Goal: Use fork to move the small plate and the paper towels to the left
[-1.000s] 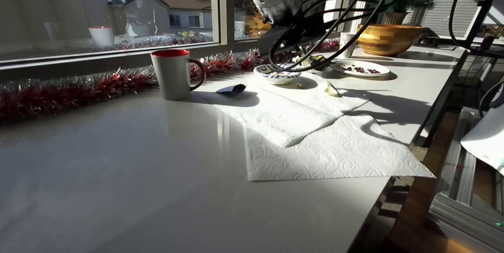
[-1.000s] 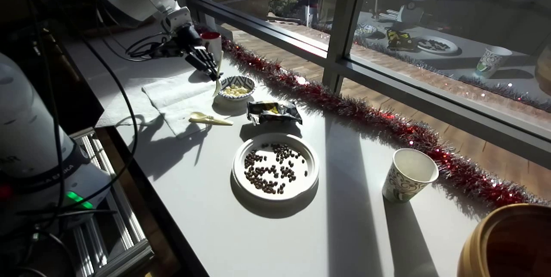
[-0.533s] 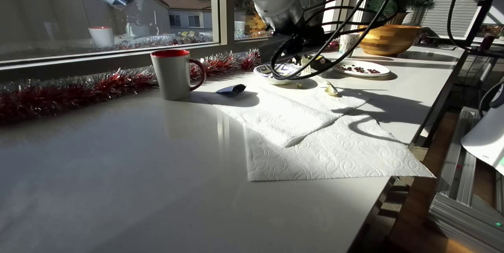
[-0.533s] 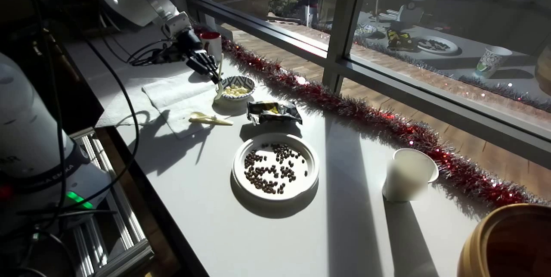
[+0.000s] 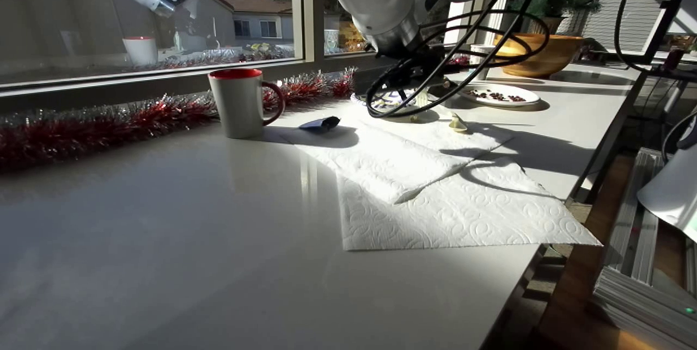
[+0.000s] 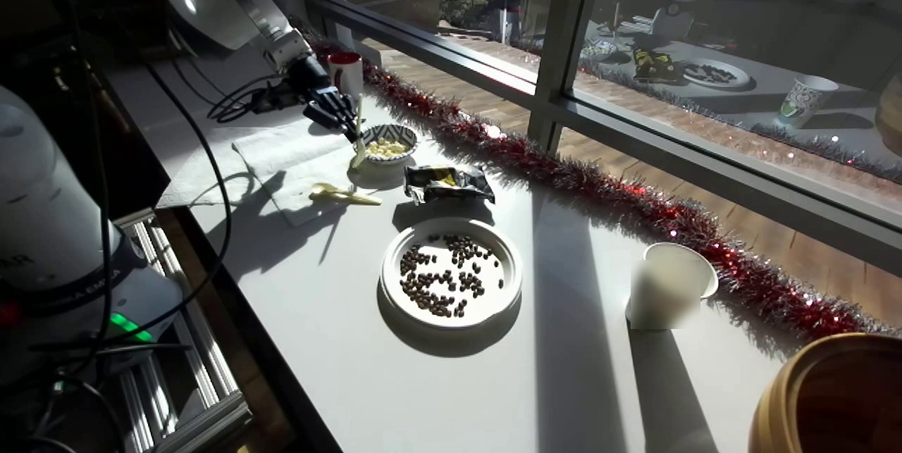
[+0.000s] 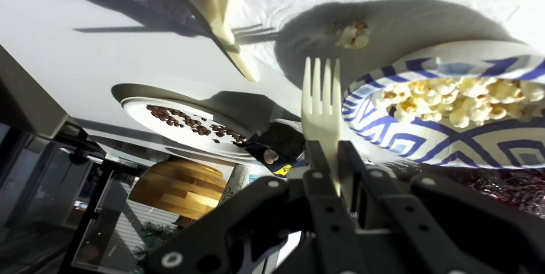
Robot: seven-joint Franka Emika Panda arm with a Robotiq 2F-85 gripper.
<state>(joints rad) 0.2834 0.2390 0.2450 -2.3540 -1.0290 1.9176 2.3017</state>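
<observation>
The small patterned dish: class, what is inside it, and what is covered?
Pieces of popcorn lie inside the small patterned dish, with some blue-marked inner wall showing. The popcorn covers the bottom beneath it, so what that part looks like cannot be seen.

Gripper [image 7: 331, 146] lowered; fork [image 7: 321, 118] lower too, more upright than before.

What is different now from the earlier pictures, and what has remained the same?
The gripper has come lower, carrying the fork down beside the small plate; whether fork and plate touch is unclear. Nothing was taken hold of or let go. The small plate, the paper towels and the mug stayed in place.
</observation>
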